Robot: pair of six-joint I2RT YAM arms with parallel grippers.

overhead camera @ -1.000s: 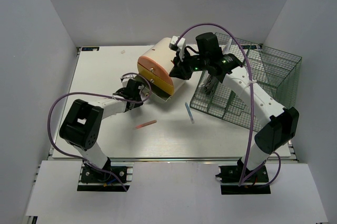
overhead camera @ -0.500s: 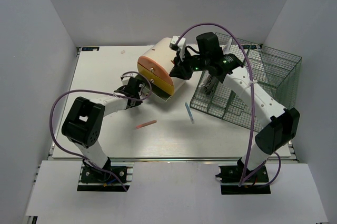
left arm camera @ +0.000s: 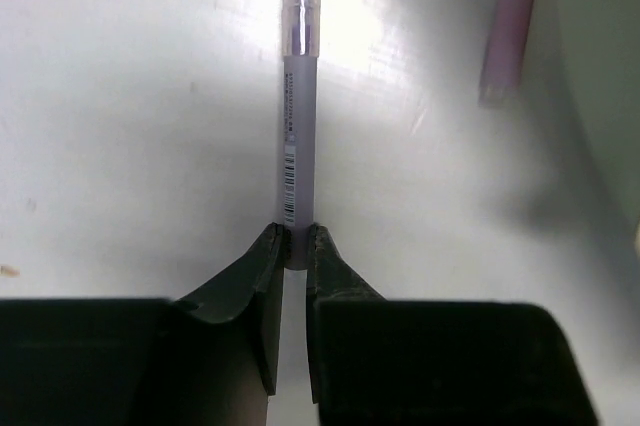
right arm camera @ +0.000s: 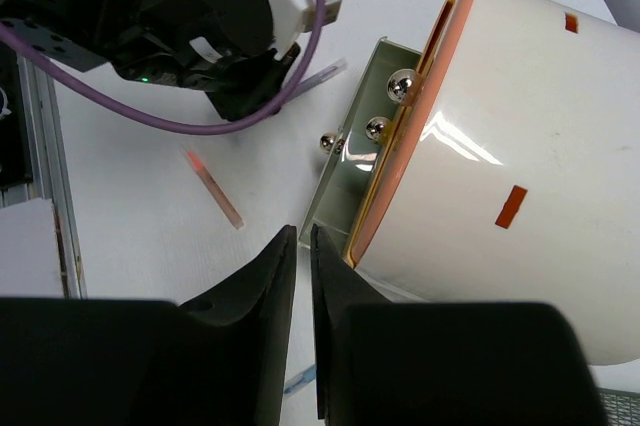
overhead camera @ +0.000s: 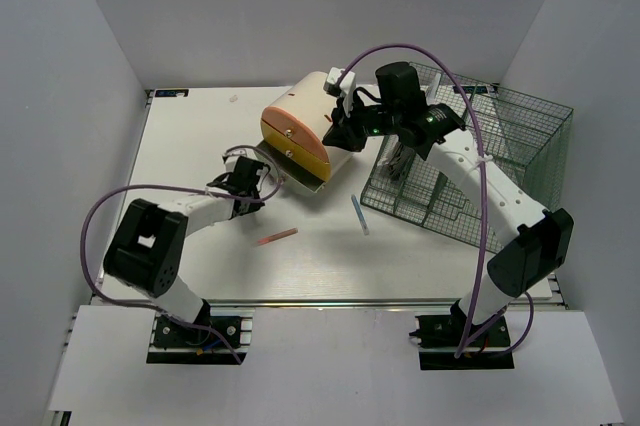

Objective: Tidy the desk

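On the white desk [overhead camera: 190,146] my left gripper [overhead camera: 260,175] is shut on the end of a pale lilac pen [left arm camera: 298,146], which lies flat and points towards the container's mouth. In the left wrist view both fingertips [left arm camera: 270,246] press against the barrel. The cream container [overhead camera: 295,118] with the orange rim lies tilted, its mouth facing the left gripper. My right gripper [overhead camera: 335,134] sits at the container's right side. Its jaws [right arm camera: 303,236] are shut to a narrow slit high above the desk.
A red pen [overhead camera: 277,237] lies in front of the left gripper and a blue pen [overhead camera: 359,214] lies beside the dark green wire basket [overhead camera: 480,146] at the right. A pinkish stick [left arm camera: 510,16] lies near the held pen. The three silver balls [right arm camera: 400,86] are the knobs of the container's drawers.
My left gripper's jaws have closed onto the lilac pen and the left arm's elbow has swung left. The right arm and the container have stayed put.
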